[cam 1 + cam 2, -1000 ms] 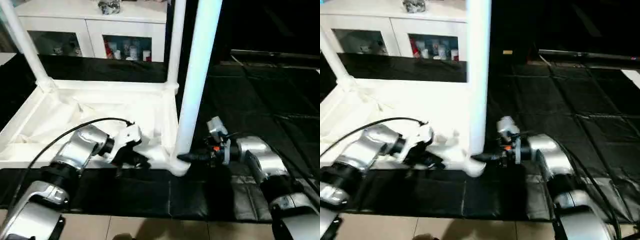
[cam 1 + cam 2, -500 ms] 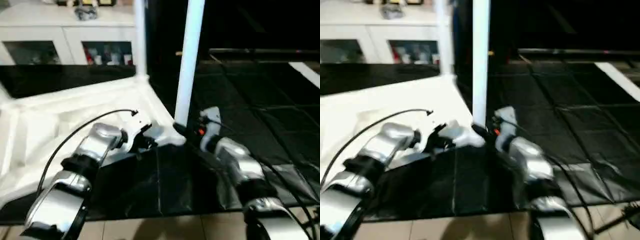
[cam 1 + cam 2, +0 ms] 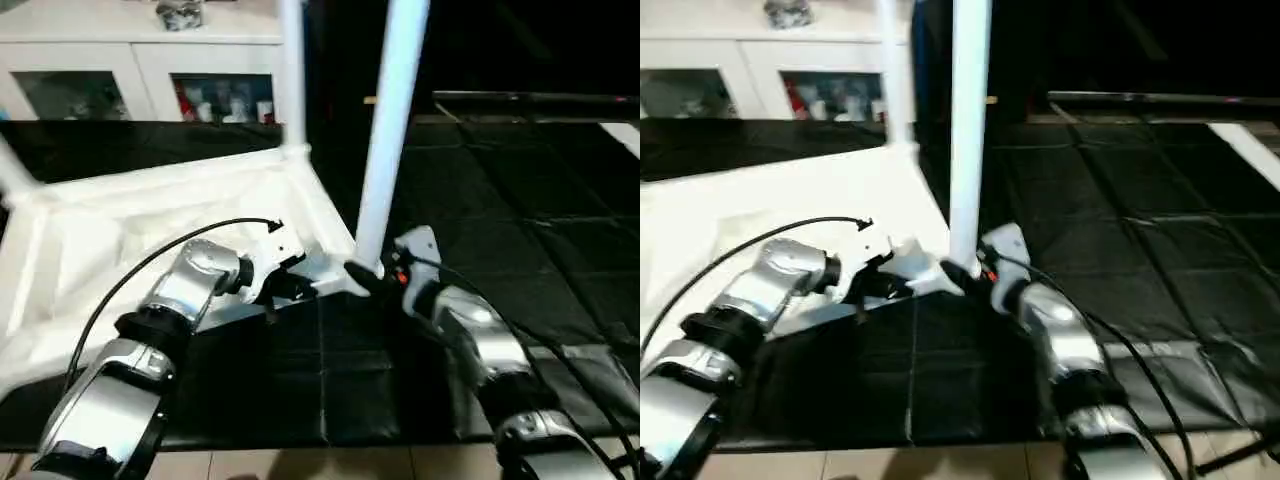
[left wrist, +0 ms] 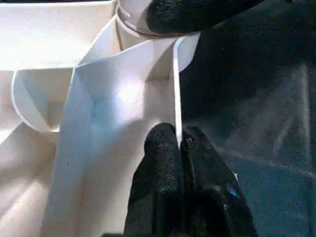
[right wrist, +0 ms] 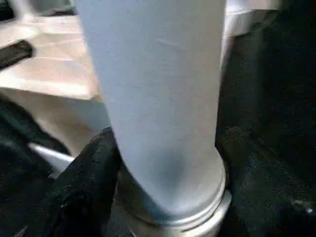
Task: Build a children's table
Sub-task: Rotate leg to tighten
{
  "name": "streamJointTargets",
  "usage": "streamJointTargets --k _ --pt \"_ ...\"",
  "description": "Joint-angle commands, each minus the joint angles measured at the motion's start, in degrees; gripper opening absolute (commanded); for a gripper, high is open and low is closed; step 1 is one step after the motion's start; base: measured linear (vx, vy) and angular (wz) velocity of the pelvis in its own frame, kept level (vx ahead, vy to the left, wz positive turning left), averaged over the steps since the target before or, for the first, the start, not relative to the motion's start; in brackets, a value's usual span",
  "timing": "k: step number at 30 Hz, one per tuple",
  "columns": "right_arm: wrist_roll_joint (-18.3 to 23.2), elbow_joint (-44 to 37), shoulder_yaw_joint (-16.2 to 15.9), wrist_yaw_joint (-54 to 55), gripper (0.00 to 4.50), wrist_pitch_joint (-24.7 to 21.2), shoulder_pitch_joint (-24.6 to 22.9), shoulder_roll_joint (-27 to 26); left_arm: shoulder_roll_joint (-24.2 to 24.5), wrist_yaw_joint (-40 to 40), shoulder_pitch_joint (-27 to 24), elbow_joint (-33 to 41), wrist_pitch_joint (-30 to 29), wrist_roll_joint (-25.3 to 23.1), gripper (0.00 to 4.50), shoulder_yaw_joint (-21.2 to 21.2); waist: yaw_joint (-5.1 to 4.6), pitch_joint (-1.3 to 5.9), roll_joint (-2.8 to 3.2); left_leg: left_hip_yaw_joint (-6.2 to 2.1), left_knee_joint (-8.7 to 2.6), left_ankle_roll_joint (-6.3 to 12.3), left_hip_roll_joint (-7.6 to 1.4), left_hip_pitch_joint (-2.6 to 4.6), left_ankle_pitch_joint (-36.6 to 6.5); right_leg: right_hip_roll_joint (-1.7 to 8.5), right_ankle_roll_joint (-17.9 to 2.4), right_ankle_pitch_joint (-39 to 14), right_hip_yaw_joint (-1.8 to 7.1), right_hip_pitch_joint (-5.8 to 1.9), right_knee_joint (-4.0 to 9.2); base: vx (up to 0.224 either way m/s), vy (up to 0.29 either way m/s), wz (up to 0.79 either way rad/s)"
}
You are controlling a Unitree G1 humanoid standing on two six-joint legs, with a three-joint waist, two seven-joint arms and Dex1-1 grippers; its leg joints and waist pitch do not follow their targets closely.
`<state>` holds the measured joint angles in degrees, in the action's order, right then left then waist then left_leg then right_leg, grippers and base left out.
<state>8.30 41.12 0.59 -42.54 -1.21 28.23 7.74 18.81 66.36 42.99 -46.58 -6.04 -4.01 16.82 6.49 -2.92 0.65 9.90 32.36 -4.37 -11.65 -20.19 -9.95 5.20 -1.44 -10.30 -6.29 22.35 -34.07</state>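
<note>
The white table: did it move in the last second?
The table top seems to have swung on the black mat: its corner with the near leg went away from the robot. The left hand stays pinched on its rim; the right hand stays at that leg's base.

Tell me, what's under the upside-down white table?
Black padded floor mats lie under the table top. The mat right beneath it is covered, so whether anything hides there cannot be seen.
</note>
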Motion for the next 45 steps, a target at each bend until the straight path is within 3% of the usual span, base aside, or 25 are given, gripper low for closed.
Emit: streamJointTargets --k 1,3,7,13,16,19,20,23,26,32,33,39,45 --pt "0.7 0.0 0.3 -2.5 3.68 -1.3 -1.3 1.3 -0.2 3.5 -0.7 2.1 1.4 0.8 0.0 1.7 0.06 4.27 0.8 -0.19 -3.13 2.97 -1.99 0.22 -10.5 3.67 -14.2 -2.8 3.27 -3.21 2.99 0.0 0.0 0.0" --pt "3.0 -2.3 1.4 -6.8 3.91 -2.7 -1.7 3.8 1.1 5.6 -1.1 2.3 3.0 0.5 0.0 1.8 0.39 4.34 0.98 -0.18 -2.95 3.4 -2.02 0.06 -9.8 3.59 -14.9 -1.0 3.17 -3.19 2.72 0.0 0.0 0.0" --pt "6.9 -8.6 0.7 -17.7 4.23 -4.8 -3.5 8.3 3.4 7.8 -1.3 1.9 5.2 0.2 0.0 2.1 0.93 4.26 0.79 -0.12 -2.72 4.3 -2.01 -0.2 -10.0 3.66 -14.5 -1.3 3.17 -3.21 2.74 0.0 0.0 0.0" --pt "9.2 -13.4 -1.5 -26.7 4.48 -8.2 -4.5 12.9 5.3 9.3 -1.1 1.4 7.5 0.6 0.0 0.9 1.02 3.94 0.35 -0.17 -2.9 3.0 -1.93 -0.26 -12.3 3.8 -12.1 -10.6 3.01 -3.06 3.68 0.0 0.0 0.0" --pt "8.4 -11.9 -0.9 -25.1 4.48 -6.8 -3.3 12.6 5.9 10.3 -1.7 3.1 5.8 1.1 0.0 0.8 1.06 4.04 0.37 -0.18 -2.9 2.54 -2.08 -0.21 -11.0 3.92 -12.5 -10.0 3.08 -2.82 3.46 0.0 0.0 0.0" --pt "7.9 -10.8 -0.6 -24.1 4.48 -6.2 -2.6 12.3 5.2 11.1 -2.2 4.8 4.1 2.7 0.0 0.1 1.08 4.27 0.42 -0.15 -2.69 2.63 -2.07 -0.25 -9.2 3.75 -13.7 -6.1 3.09 -2.83 2.84 0.0 0.0 0.0" --pt "7.9 -10.6 -0.6 -24.0 4.5 -6.4 -2.5 12.3 4.9 11.0 -2.2 5.1 3.8 3.1 0.44 -0.1 1.1 4.3 0.47 -0.12 -2.6 2.97 -2.04 -0.3 -8.5 3.7 -14.1 -4.5 3.07 -2.82 2.7 0.0 0.0 0.0" --pt "8.5 -12.0 -1.2 -25.2 4.5 -7.8 -2.9 13.0 3.3 9.5 -2.1 5.4 3.3 4.1 0.58 -0.6 1.36 4.35 0.52 -0.05 -2.47 3.55 -2.03 -0.26 -8.2 3.71 -14.5 -3.4 3.06 -2.86 2.61 0.0 0.0 0.0" --pt "8.3 -12.2 -1.3 -25.5 4.5 -7.9 -3.3 13.4 2.2 8.3 -1.6 4.0 4.0 3.8 0.67 -0.5 1.84 4.26 0.6 -0.04 -2.42 3.49 -1.94 -0.33 -9.5 3.79 -14.0 -5.2 3.04 -2.91 2.82 0.0 0.0 0.0" --pt "8.5 -13.2 -1.5 -25.4 4.5 -8.1 -3.9 13.6 0.6 4.0 -0.7 1.4 3.9 1.3 0.67 0.4 1.64 4.05 0.42 -0.16 -2.52 2.55 -1.84 -0.33 -11.5 3.79 -11.8 -10.6 3.0 -2.88 3.56 0.0 0.0 0.0" --pt "8.5 -13.5 -1.5 -25.2 4.5 -8.1 -4.1 13.6 0.2 2.9 -0.5 1.1 3.9 0.8 0.67 0.5 1.6 4.05 0.62 -0.2 -2.55 2.43 -1.85 -0.32 -11.7 3.76 -11.7 -10.9 2.98 -2.86 3.58 0.0 0.0 0.0" --pt "8.4 -14.2 -1.6 -25.2 4.5 -8.1 -4.7 13.6 -0.2 1.9 -0.2 0.6 4.0 1.0 0.67 0.3 1.61 4.1 0.58 -0.26 -2.51 2.51 -1.85 -0.33 -11.6 3.64 -11.6 -10.6 2.94 -2.81 3.57 0.0 0.0 0.0" --pt "8.3 -14.6 -2.0 -25.7 4.5 -8.1 -4.6 13.8 0.5 5.8 -0.6 0.6 3.7 1.4 0.21 0.7 1.58 4.03 0.59 -0.32 -2.59 2.26 -1.84 -0.33 -12.5 3.72 -11.4 -11.9 2.94 -2.8 3.72 0.0 0.0 0.0"
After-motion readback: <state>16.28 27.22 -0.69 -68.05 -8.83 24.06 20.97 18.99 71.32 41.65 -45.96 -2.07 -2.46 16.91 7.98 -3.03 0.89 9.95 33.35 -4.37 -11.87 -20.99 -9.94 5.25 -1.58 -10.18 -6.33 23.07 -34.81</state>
